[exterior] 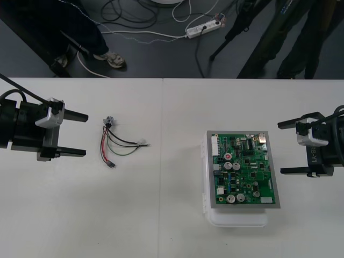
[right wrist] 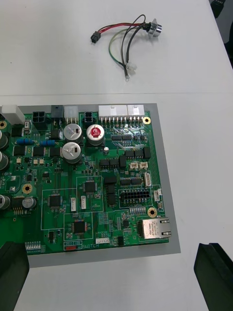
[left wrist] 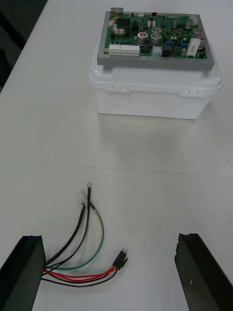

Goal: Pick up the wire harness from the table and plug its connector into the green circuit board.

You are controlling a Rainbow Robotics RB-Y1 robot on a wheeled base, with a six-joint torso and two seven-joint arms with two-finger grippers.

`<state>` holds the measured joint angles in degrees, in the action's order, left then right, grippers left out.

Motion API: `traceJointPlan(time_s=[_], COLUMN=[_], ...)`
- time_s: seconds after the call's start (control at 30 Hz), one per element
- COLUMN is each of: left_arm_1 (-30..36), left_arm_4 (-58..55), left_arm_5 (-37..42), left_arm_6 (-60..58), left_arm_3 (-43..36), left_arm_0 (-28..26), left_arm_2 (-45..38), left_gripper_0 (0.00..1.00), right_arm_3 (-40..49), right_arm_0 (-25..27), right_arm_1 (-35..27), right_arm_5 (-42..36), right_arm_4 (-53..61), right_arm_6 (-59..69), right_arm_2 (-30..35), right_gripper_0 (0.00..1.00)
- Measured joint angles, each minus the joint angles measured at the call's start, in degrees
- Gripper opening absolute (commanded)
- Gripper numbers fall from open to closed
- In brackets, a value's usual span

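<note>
Nearest to us are the two tools, each held over the surface (exterior: 161,231) at its own side. Our left tool (exterior: 86,134) comes in from the left edge with its black fingers (left wrist: 26,272) spread wide and nothing between them. Our right tool (exterior: 280,148) comes in from the right edge, likewise wide open and empty, its tips just beside the right edge of the board.

Just ahead of the left tool's tips we see the wire harness (exterior: 115,142), lying loose on the left half of the surface and touched by neither tool. Its small black plug (left wrist: 119,261) rests on the surface at the end of the red and black wires, on the side nearer the robot. Its round metal socket (exterior: 109,121) lies at the other end, toward the far edge. The green and black wires fan out toward the board; one seems to end in a small white piece, though it is too small for us to be sure.

Well apart from the harness, on the right half, the green circuit board (exterior: 244,169) sits flat on a grey plate (right wrist: 165,194) atop the white base (left wrist: 155,97).
</note>
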<state>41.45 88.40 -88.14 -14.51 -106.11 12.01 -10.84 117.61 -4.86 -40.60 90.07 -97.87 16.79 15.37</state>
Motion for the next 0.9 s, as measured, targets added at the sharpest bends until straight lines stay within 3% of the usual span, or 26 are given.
traceJointPlan(time_s=[0.9], left_arm_1=[0.0], left_arm_4=[0.0], left_arm_5=[0.0], left_arm_6=[0.0], left_arm_3=[0.0], left_arm_0=[0.0], left_arm_2=[0.0], left_gripper_0=[0.79], right_arm_3=[0.0], right_arm_0=[0.0], right_arm_1=[0.0], right_arm_5=[0.0], right_arm_4=[0.0], right_arm_6=[0.0], right_arm_2=[0.0], right_gripper_0=[1.0])
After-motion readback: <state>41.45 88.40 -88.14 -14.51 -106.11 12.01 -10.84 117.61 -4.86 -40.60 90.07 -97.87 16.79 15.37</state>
